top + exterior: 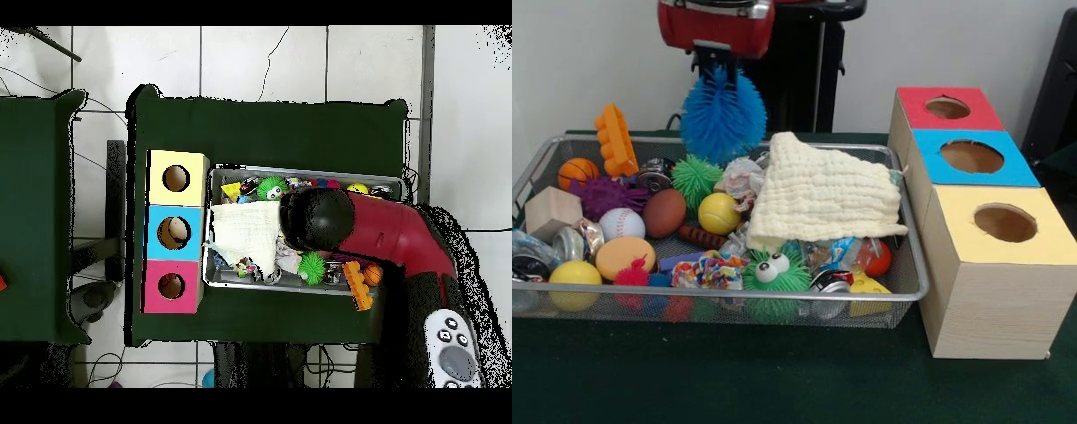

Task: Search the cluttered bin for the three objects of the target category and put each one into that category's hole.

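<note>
One object hangs from the gripper [716, 64] at this moment: a blue spiky ball [723, 115], pinched at its top between the fingers, which are pressed together on its soft spikes. In the front view the ball is lifted clear above the back rim of the wire bin [914, 256], over the left half of the bin, and it touches nothing below it. Under and around it the clutter lies in the bin: a green spiky ball [696, 177], a yellow tennis ball [719, 213], a brown egg-shaped ball [664, 213], a baseball [621, 223], and a cream cloth [821, 196] that covers the right part. The relation that matters for the next move is the direction to the holes. The three boxes stand in a row just beside the right end of the bin in the front view: the red-topped box [975, 110] farthest back, the blue-topped box [1015, 172] in the middle, the yellow-topped box [1042, 243] nearest the camera. So the ball must travel sideways, across the cloth, toward that row. In the overhead view the arm [385, 235] hides the ball, and the boxes lie at the other end of the bin from it. Which hole belongs to this category I cannot tell from the pictures; in my judgement the blue one is nearest in depth to the ball.
</note>
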You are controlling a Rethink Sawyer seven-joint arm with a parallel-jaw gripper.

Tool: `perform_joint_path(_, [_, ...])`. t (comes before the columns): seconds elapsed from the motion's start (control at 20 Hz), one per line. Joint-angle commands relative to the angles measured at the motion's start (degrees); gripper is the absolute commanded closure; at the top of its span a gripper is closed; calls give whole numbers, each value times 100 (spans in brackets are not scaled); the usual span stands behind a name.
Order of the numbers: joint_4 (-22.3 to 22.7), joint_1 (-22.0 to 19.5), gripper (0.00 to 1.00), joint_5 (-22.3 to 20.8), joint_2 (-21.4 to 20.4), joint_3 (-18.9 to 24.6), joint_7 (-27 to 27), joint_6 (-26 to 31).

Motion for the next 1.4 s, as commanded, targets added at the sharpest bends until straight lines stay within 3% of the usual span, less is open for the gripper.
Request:
perform_joint_path(0.05, [234, 452, 100, 293, 75, -28, 1317, 316])
perform_joint_path(0.7, [175, 811, 100, 612, 262, -310, 1384, 108])
perform_joint_path(1.4, [353, 275, 100, 582, 325, -55, 536, -336])
